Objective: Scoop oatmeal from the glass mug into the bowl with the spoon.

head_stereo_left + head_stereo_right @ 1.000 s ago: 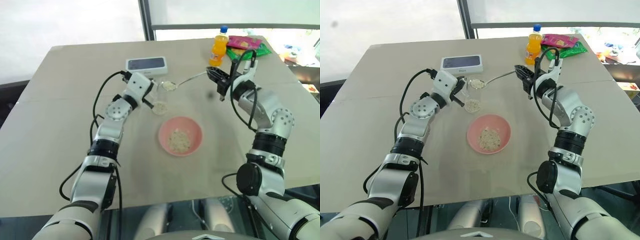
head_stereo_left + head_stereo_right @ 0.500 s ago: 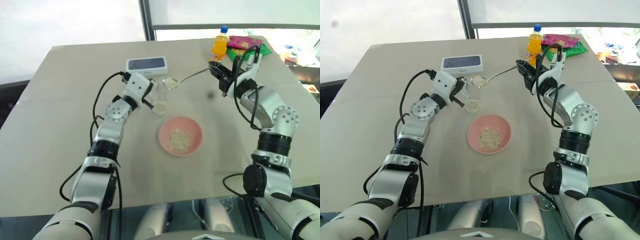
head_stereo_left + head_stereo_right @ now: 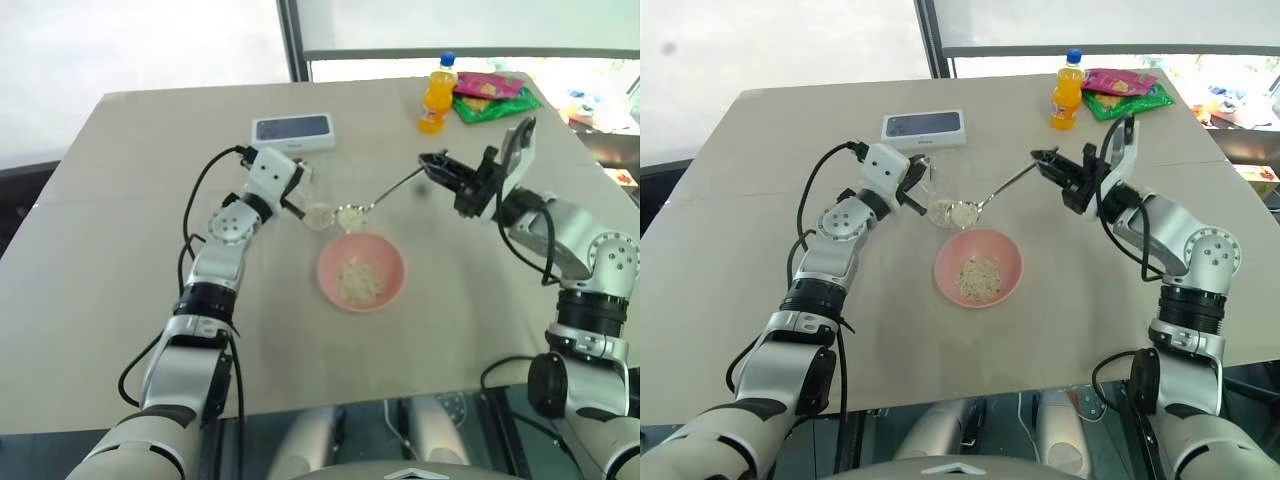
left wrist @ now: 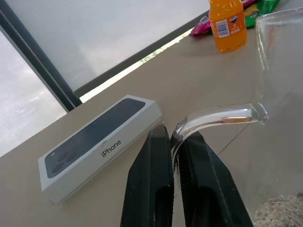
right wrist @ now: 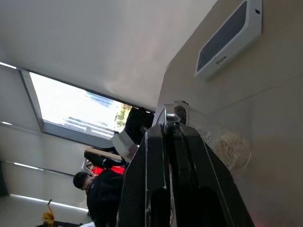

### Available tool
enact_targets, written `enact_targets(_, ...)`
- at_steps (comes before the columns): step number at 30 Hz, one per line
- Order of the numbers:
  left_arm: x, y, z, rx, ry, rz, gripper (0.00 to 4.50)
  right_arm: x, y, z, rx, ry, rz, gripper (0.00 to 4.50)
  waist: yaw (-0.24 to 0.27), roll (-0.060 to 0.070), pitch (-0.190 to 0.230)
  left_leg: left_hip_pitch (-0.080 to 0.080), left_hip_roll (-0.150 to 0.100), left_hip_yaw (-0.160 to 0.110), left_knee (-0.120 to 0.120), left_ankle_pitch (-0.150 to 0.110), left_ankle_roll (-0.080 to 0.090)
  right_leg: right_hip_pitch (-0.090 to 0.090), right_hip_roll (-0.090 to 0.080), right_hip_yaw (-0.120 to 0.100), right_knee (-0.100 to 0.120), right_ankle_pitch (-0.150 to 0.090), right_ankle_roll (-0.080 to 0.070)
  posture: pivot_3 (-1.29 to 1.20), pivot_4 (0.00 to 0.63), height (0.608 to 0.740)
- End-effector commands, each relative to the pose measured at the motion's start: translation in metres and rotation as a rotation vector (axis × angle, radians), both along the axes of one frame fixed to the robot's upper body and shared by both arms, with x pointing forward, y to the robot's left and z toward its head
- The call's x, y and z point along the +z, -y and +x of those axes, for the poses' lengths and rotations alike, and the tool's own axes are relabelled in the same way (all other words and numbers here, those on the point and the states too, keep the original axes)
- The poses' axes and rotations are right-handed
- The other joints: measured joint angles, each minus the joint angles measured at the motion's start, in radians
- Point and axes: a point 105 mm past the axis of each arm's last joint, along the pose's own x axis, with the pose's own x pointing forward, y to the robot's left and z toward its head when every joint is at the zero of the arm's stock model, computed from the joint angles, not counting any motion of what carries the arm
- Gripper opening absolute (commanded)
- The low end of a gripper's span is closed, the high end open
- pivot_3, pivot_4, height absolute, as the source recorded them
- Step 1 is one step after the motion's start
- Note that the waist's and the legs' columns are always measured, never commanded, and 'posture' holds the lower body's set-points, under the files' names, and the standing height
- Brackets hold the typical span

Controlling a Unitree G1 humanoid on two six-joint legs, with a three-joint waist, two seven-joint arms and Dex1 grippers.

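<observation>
The glass mug (image 3: 318, 208) stands on the table with a little oatmeal (image 4: 280, 213) in its bottom. My left gripper (image 4: 173, 135) is shut on its clear handle. My right gripper (image 3: 432, 163) is shut on the end of the spoon (image 3: 385, 192), whose handle slants down to the left. The spoon's oval end (image 3: 350, 214) carries a small heap of oatmeal and hovers beside the mug, just beyond the far rim of the pink bowl (image 3: 331, 258). More oatmeal (image 3: 359, 282) lies inside the bowl.
A white phone box (image 3: 292, 129) lies behind the mug. An orange drink bottle (image 3: 437, 94) and colourful snack packets (image 3: 490, 95) stand at the table's far right. A person (image 5: 102, 194) is in the background of the right wrist view.
My right arm has drawn back and swung outward, rolling the wrist. The loaded spoon came away from above the mug toward the bowl's far rim. The left gripper and the mug stayed put.
</observation>
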Motion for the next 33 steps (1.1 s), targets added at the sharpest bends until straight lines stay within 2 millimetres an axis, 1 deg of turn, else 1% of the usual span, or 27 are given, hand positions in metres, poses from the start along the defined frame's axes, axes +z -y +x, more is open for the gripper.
enact_targets(1, 0.001, -0.005, -0.001, 0.012, 0.015, 0.010, 0.09, 0.007, -0.010, -0.017, 0.055, 0.078, -0.062, 0.00, 0.000, 0.000, 0.000, 0.000, 0.000, 0.000, 0.000, 0.000, 0.000, 0.000, 0.000, 0.000, 0.000, 0.000, 0.000, 0.00, 0.150, 0.740)
enact_targets(3, 0.001, -0.004, -0.001, 0.011, 0.015, 0.010, 0.09, 0.002, -0.012, -0.020, 0.065, 0.109, -0.144, 0.00, 0.001, 0.000, 0.000, 0.000, 0.000, 0.000, 0.001, 0.000, 0.000, 0.000, 0.000, 0.000, 0.000, 0.000, 0.001, 0.00, 0.150, 0.740)
enact_targets(5, 0.001, -0.003, -0.001, 0.007, 0.013, 0.010, 0.09, 0.001, -0.013, -0.021, 0.068, 0.124, -0.167, 0.00, 0.002, 0.000, 0.000, 0.000, 0.000, 0.001, 0.001, 0.000, 0.000, 0.000, 0.001, 0.000, 0.000, 0.001, 0.001, 0.00, 0.150, 0.740)
enact_targets(7, -0.001, -0.003, -0.001, 0.005, 0.008, 0.012, 0.09, -0.004, -0.014, -0.023, 0.072, 0.197, -0.305, 0.00, 0.002, 0.000, 0.000, 0.000, 0.000, 0.001, 0.001, 0.000, 0.001, 0.001, 0.002, 0.000, 0.000, 0.001, 0.001, 0.00, 0.150, 0.740)
enact_targets(9, -0.002, -0.002, 0.000, 0.004, 0.006, 0.012, 0.09, -0.008, -0.015, -0.025, 0.092, 0.248, -0.391, 0.00, 0.003, -0.001, 0.000, 0.000, 0.000, 0.001, 0.001, 0.000, 0.001, 0.001, 0.003, 0.000, 0.000, 0.001, 0.001, 0.00, 0.150, 0.740)
enact_targets(11, -0.001, -0.001, 0.000, 0.003, 0.006, 0.012, 0.09, -0.006, -0.016, -0.025, 0.100, 0.310, -0.445, 0.00, 0.003, -0.001, 0.000, 0.000, 0.000, 0.001, 0.001, 0.000, 0.001, 0.001, 0.003, 0.000, -0.001, 0.001, 0.001, 0.00, 0.150, 0.740)
enact_targets(15, 0.000, 0.000, 0.001, 0.001, 0.012, 0.009, 0.09, 0.009, -0.022, -0.024, 0.113, 0.532, -0.615, 0.00, 0.003, -0.001, 0.000, 0.000, 0.000, 0.001, 0.001, 0.000, 0.001, 0.001, 0.003, 0.000, -0.001, 0.001, 0.001, 0.00, 0.150, 0.740)
enact_targets(17, 0.000, 0.000, 0.000, 0.002, 0.013, 0.007, 0.09, 0.018, -0.028, -0.027, 0.132, 0.621, -0.642, 0.00, 0.004, -0.001, 0.000, 0.000, 0.000, 0.001, 0.002, 0.000, 0.001, 0.001, 0.003, 0.000, -0.001, 0.001, 0.002, 0.00, 0.150, 0.740)
enact_targets(18, 0.000, 0.000, 0.000, 0.003, 0.013, 0.006, 0.09, 0.023, -0.032, -0.030, 0.149, 0.698, -0.675, 0.00, 0.004, -0.001, 0.000, 0.000, 0.000, 0.001, 0.002, 0.000, 0.001, 0.001, 0.003, 0.000, -0.001, 0.001, 0.002, 0.00, 0.150, 0.740)
enact_targets(20, -0.001, 0.000, 0.000, 0.004, 0.013, 0.004, 0.09, 0.029, -0.038, -0.035, 0.175, 0.789, -0.708, 0.00, 0.004, -0.001, 0.000, 0.000, 0.000, 0.001, 0.002, 0.000, 0.001, 0.001, 0.003, 0.000, -0.001, 0.001, 0.002, 0.00, 0.150, 0.740)
enact_targets(23, -0.001, 0.001, 0.000, 0.005, 0.013, 0.001, 0.09, 0.039, -0.043, -0.042, 0.211, 0.855, -0.640, 0.00, 0.006, -0.001, 0.000, 0.000, 0.000, 0.001, 0.001, 0.000, 0.000, 0.001, 0.002, -0.001, -0.002, 0.001, 0.002, 0.00, 0.150, 0.740)
enact_targets(29, -0.001, 0.001, 0.001, 0.008, 0.014, -0.001, 0.09, 0.033, -0.039, -0.054, 0.313, 0.944, -0.664, 0.00, 0.010, -0.002, 0.000, 0.000, 0.000, 0.001, 0.002, 0.000, 0.000, 0.001, 0.002, -0.001, -0.002, 0.001, 0.002, 0.00, 0.150, 0.740)
enact_targets(33, 0.000, -0.001, 0.001, 0.012, 0.013, -0.001, 0.09, 0.027, -0.041, -0.064, 0.376, 1.045, -0.717, 0.00, 0.009, -0.002, 0.000, 0.000, 0.000, 0.001, 0.001, 0.000, 0.000, 0.001, 0.001, -0.001, -0.002, 0.001, 0.002, 0.00, 0.150, 0.740)
